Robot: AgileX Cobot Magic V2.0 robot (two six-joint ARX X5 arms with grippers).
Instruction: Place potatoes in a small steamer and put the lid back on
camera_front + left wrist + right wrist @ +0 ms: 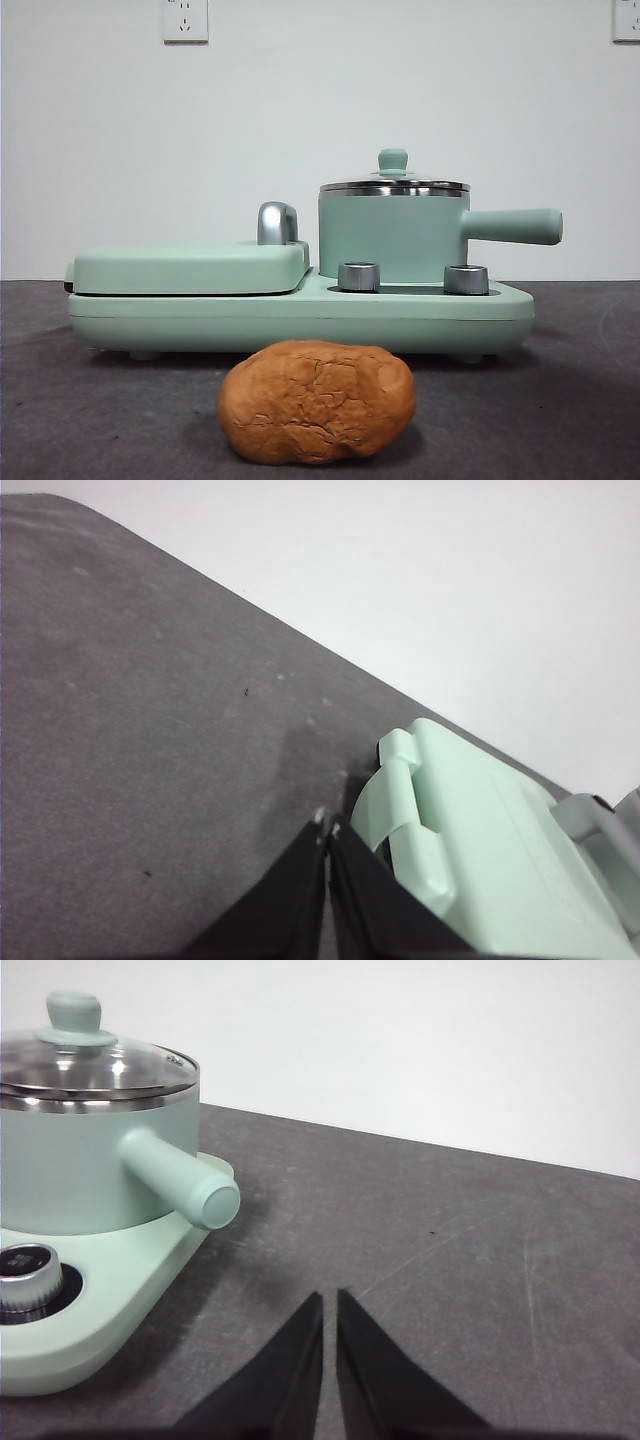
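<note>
An orange-brown potato (317, 401) with cracked skin lies on the dark table, near and in front of the appliance. The small steamer (395, 238), a mint-green pot with a straight side handle (512, 226), stands on the right half of the base; the right wrist view shows the same small steamer (70, 1165). Its glass lid (394, 181) with a green knob sits on the pot, seen again as the lid (90, 1064). My left gripper (327, 828) is shut and empty beside the griddle's end. My right gripper (329, 1300) is shut and empty over the table, off the pot's handle side.
A flat mint-green griddle (190, 266) with a chrome handle (277, 222) fills the left half of the base (300, 315). Two steel dials (359, 276) stand in front of the pot. A white wall rises behind the table.
</note>
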